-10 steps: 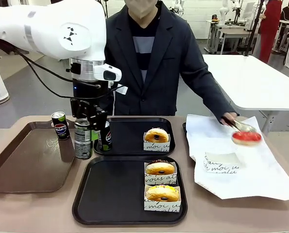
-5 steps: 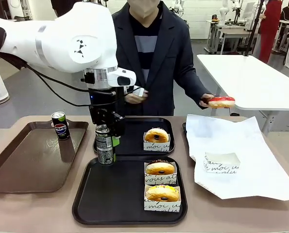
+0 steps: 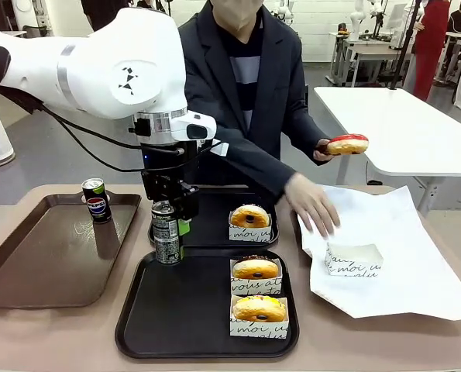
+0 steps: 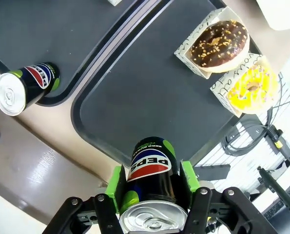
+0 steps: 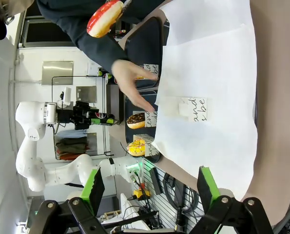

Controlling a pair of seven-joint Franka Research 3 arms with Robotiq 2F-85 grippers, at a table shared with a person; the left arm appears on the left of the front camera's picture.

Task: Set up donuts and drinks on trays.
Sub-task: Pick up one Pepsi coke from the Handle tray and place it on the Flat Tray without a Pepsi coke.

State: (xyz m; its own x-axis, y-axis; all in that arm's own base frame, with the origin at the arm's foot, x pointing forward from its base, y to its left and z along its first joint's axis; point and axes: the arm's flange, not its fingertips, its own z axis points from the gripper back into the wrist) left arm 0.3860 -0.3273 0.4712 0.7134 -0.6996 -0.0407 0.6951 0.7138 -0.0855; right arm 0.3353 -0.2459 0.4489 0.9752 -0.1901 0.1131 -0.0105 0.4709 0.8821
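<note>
The left gripper (image 3: 170, 225) is gripping a Pepsi can (image 3: 166, 233) upright, its green pads (image 4: 116, 181) pressing on the can's two sides just under the silver top, and it is holding the can over the far left corner of the near black tray (image 3: 176, 310). Whether the can's base is touching the tray I cannot tell. In the left wrist view the same can (image 4: 152, 185) is sitting between the fingers, logo facing outward.

A second can (image 4: 24, 87) is standing at the near left corner of the far black tray (image 3: 211, 213). A third can (image 3: 97, 200) is standing at the far right of the brown tray (image 3: 29, 263), which is lying at the tabletop's left side.

On the far tray a boxed glazed donut (image 3: 249, 219) is sitting near its right edge. Along the near tray's right edge are two more boxed donuts: a chocolate one (image 3: 255, 273) farther back and a yellow one (image 3: 259, 314) at the near right corner (their boxes are touching).

The right gripper (image 5: 147, 195) is hanging with its jaws wide apart and holding nothing, off to the side of the white paper sheet (image 3: 393, 256) at the tabletop's right side. An empty white box (image 3: 353, 259) is lying on that sheet. The person's one hand (image 3: 312, 203) is reaching down toward the sheet's left edge, while the other is holding a red-glazed donut (image 3: 346, 144) up in the air with tongs.
</note>
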